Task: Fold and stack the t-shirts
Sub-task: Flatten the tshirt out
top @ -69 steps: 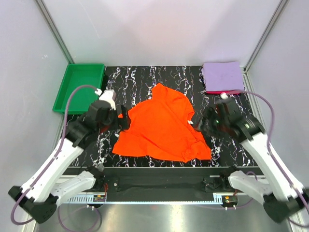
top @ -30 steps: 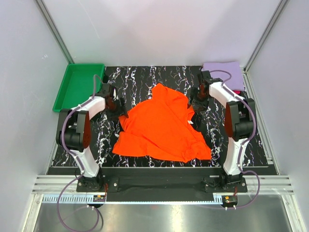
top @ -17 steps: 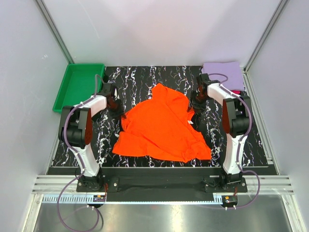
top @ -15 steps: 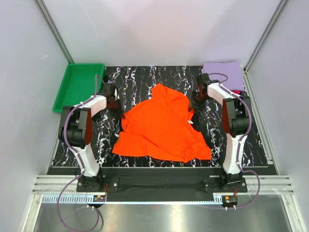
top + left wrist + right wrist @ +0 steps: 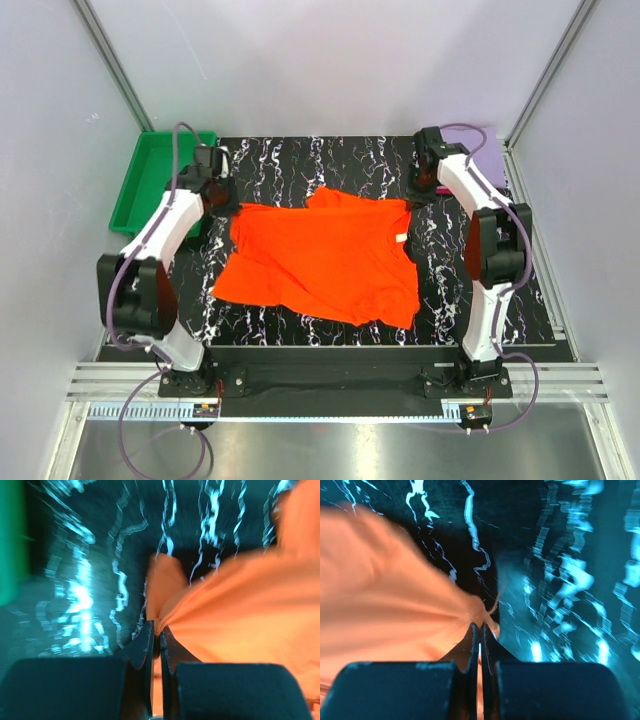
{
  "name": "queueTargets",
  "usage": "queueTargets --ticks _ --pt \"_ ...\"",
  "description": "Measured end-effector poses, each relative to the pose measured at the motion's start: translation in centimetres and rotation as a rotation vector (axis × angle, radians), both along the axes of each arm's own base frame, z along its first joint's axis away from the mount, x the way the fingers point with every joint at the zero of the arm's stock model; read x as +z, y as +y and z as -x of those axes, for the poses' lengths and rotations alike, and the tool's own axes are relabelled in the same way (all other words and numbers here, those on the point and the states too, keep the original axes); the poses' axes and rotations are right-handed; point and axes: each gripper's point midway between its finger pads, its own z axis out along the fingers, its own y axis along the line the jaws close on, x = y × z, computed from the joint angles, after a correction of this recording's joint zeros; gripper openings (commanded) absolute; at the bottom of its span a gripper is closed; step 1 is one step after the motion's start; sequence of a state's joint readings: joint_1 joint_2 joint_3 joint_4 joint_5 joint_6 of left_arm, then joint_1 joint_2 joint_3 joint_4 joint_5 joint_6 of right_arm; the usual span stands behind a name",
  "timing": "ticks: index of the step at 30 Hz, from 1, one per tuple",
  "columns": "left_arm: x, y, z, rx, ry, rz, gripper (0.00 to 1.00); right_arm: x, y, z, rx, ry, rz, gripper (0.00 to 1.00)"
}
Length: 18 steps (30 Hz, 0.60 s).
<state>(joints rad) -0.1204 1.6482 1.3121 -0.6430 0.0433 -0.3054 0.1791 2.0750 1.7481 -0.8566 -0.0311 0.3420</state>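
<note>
Orange-red t-shirt (image 5: 320,255) spread out, L+R jaws pinching far corners, lavender t-shirt (image 5: 490,148) mostly behind R arm (image 5: 468,188)

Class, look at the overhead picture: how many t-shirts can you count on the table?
2. An orange t-shirt lies spread out in the middle. A folded lavender t-shirt sits in the far right corner, partly hidden. Another may lie beneath it, unseen.

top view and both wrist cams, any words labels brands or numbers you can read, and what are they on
No text can be read in any view.
Small white tag on the orange t-shirt: too small to read.
Both wrist views: blurred, no lettering visible.
</note>
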Motion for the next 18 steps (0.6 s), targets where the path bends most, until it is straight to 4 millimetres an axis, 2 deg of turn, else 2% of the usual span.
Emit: queueTargets --ticks 3,4,5,6,7,8,9,10,12,14,16,18 --pt "3.8 0.9 0.0 0.01 -0.095 -0.038 0.03 3.5 -0.9 0.3 -0.014 -0.052 0.038 0.0" --pt "4.8 1.0 0.0 0.015 -0.123 -0.043 0.11 4.6 -1.1 0.4 -0.016 -0.076 0.04 0.0" --pt "5.6 1.2 0.0 0.018 -0.145 -0.048 0.25 6.1 -1.3 0.4 -0.018 -0.106 0.046 0.05" --pt "6.3 1.3 -0.2 0.022 -0.162 -0.057 0.3 7.3 -1.4 0.3 -0.019 -0.134 0.048 0.17" --pt "6.8 1.5 -0.4 0.033 -0.172 -0.067 0.51 8.8 -1.5 -0.2 -0.021 -0.167 0.053 0.32" --pt "7.0 1.8 -0.7 0.041 -0.174 -0.078 0.67 10.1 -1.7 -1.0 -0.02 -0.206 0.062 0.44" --pt "7.1 2.1 -1.1 0.053 -0.165 -0.097 0.78 11.3 -1.8 -1.8 -0.023 -0.235 0.068 0.6" --pt "7.2 2.5 -1.7 0.068 -0.155 -0.112 0.89 12.0 -1.9 -2.6 -0.025 -0.249 0.076 0.64" --pt "7.2 3.1 -3.2 0.101 -0.142 -0.146 0.93 13.6 -2.1 -5.2 -0.031 -0.301 0.087 0.7" --pt "6.8 3.6 -4.2 0.126 -0.126 -0.175 0.93 13.4 -2.1 -6.4 -0.038 -0.295 0.092 0.72" --pt "6.1 4.1 -3.7 0.137 -0.096 -0.197 0.93 11.7 -2.2 -5.5 -0.036 -0.237 0.099 0.72" --pt "5.7 4.3 -2.3 0.144 -0.081 -0.202 0.91 9.4 -2.1 -3.1 -0.024 -0.148 0.096 0.71"
